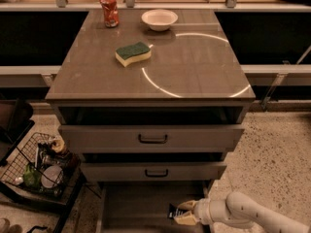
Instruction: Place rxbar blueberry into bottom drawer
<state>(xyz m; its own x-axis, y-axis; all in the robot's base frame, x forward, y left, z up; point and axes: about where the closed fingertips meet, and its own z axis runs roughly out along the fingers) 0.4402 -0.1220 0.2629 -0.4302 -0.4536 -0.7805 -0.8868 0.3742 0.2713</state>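
The bottom drawer is pulled out at the foot of the cabinet, its flat floor bare. My gripper reaches in from the right on a white arm, low over the drawer's right part. It is shut on the rxbar blueberry, a small dark blue bar that sticks out to the left of the fingers, just above the drawer floor.
Two upper drawers with dark handles stand slightly open above. On the cabinet top are a green-and-yellow sponge, a white bowl and a red can. A wire basket with items stands on the floor at the left.
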